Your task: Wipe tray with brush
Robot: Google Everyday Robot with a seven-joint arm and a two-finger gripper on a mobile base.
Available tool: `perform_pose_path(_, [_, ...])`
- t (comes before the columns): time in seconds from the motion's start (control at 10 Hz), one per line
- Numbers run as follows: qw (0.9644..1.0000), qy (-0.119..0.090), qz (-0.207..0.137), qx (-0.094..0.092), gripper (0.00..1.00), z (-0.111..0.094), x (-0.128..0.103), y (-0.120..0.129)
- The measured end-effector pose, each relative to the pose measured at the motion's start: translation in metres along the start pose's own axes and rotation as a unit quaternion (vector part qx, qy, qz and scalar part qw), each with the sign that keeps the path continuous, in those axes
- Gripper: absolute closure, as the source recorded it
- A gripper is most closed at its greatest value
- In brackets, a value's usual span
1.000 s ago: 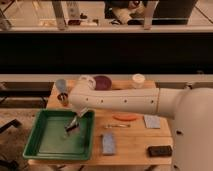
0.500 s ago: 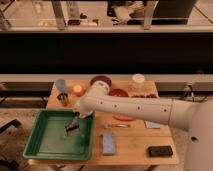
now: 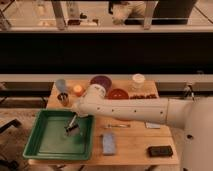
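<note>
The tool [image 3: 74,120] is gripping the brush [image 3: 69,130] by its upper end and reaching down over the right half of the green tray [image 3: 45,150], apparently so the bristles are meeting the floor for wiping. The brush's long axis is slanting from upper right down to lower left, working end pointing into the tray, which is sitting at the bench's [image 3: 132,145] left front.

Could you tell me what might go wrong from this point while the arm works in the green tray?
The gripper is above the green tray, by the brush and near the right wall; a wide stroke could shove the tray, which seems to overhang the left edge of the table.
The arm passes close by the metal cup and red bowl; a swing might tip them.
</note>
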Motion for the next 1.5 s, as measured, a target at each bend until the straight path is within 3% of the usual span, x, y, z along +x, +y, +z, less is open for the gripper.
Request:
perform_pose_path(0.2, [0.9992,0.018,-0.036,0.001,0.98,-0.001,-0.012,-0.009])
perform_pose_path(0.4, [0.998,0.019,-0.06,0.009,0.98,-0.001,-0.023,-0.019])
perform_pose_path(0.6, [0.9986,-0.005,-0.049,0.019,0.98,0.007,-0.02,-0.02])
perform_pose_path(0.9, [0.9988,-0.032,-0.01,0.035,0.98,0.036,0.017,-0.011])
perform_pose_path(1.1, [0.9984,-0.034,-0.008,0.045,0.98,0.055,0.033,-0.011])
perform_pose_path(1.5, [0.9985,-0.036,-0.008,0.04,0.98,0.054,0.03,-0.009])
